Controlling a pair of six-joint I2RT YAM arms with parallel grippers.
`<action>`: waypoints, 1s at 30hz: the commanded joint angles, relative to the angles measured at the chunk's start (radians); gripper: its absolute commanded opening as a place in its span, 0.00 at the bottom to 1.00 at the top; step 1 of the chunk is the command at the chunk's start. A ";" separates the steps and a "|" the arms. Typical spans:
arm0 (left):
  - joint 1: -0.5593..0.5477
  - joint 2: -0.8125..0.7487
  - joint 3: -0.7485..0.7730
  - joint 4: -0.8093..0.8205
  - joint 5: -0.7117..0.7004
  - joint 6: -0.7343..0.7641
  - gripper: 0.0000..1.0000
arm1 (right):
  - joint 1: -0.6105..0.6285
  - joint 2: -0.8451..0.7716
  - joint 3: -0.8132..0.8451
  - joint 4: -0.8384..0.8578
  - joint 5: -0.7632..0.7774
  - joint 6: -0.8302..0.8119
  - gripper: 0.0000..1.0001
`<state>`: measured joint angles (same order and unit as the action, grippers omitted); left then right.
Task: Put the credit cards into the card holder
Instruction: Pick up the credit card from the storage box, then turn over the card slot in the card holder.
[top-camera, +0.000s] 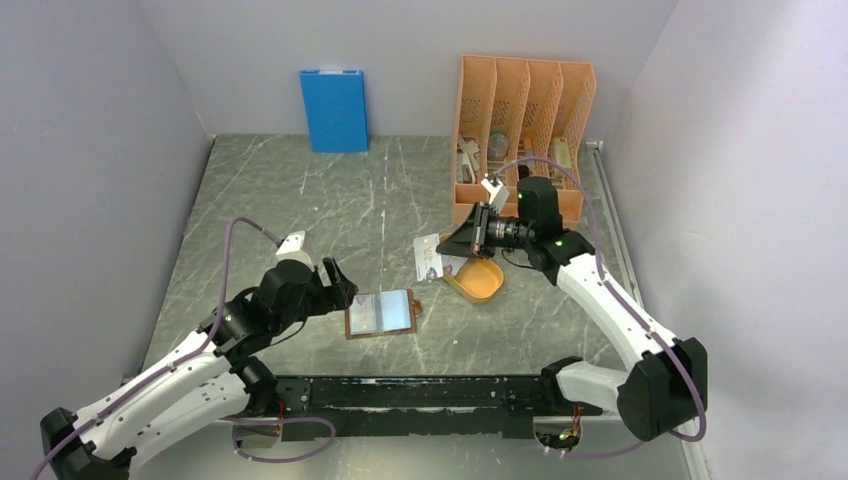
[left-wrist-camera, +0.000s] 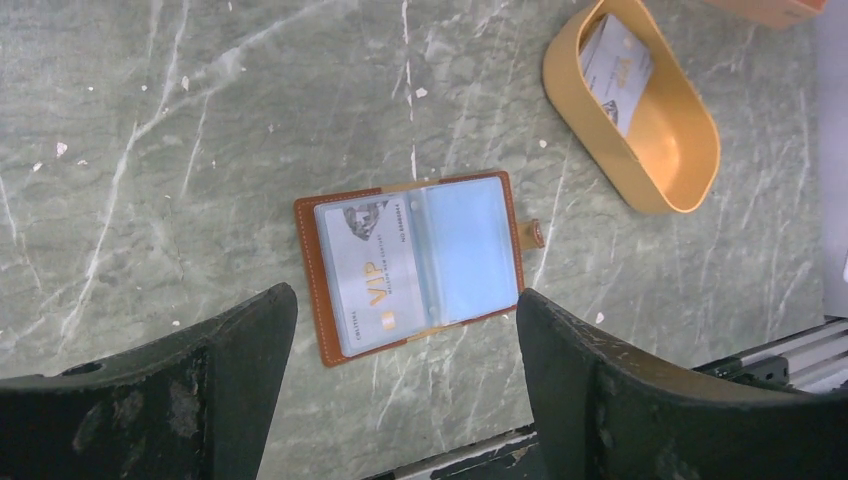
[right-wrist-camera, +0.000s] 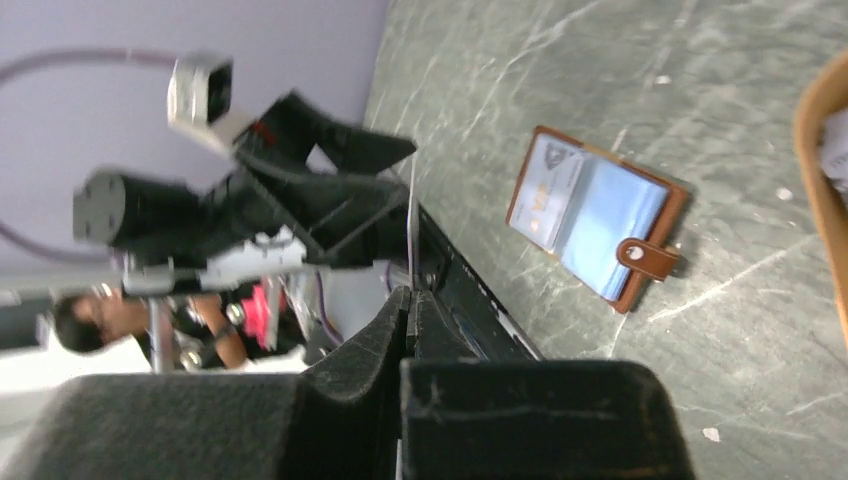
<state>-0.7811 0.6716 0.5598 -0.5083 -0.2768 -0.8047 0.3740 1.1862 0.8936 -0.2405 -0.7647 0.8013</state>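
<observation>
The card holder (top-camera: 380, 313) lies open and flat on the table, brown leather with clear pockets. A pale VIP card (left-wrist-camera: 370, 278) sits in one pocket of the card holder (left-wrist-camera: 505, 215). My left gripper (top-camera: 342, 288) is open and empty, just left of the holder; in its wrist view the left gripper (left-wrist-camera: 405, 300) hovers over the holder's near edge. My right gripper (top-camera: 468, 242) is shut on a white credit card (top-camera: 428, 258), held on edge above the table. The right wrist view shows this card (right-wrist-camera: 411, 225) edge-on between the shut gripper (right-wrist-camera: 410, 300), with the holder (right-wrist-camera: 600, 215) beyond.
An orange oval tray (top-camera: 475, 281) sits under the right gripper; another card (left-wrist-camera: 615, 70) lies in the tray (left-wrist-camera: 690, 150). A tall orange file rack (top-camera: 525, 110) stands at the back right. A blue box (top-camera: 334, 110) leans on the back wall. A black rail (top-camera: 430, 390) runs along the near edge.
</observation>
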 joint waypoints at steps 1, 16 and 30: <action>-0.006 -0.041 -0.007 0.013 0.006 0.004 0.86 | 0.061 -0.052 0.046 -0.109 -0.156 -0.274 0.00; -0.006 0.141 -0.031 0.165 0.236 0.086 0.93 | 0.268 0.027 -0.219 0.146 0.247 -0.114 0.00; -0.020 0.349 -0.006 0.251 0.227 0.099 0.93 | 0.278 0.163 -0.246 0.077 0.302 -0.104 0.00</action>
<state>-0.7826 0.9745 0.5274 -0.3344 -0.0799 -0.7345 0.6479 1.3796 0.6605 -0.1410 -0.5037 0.7143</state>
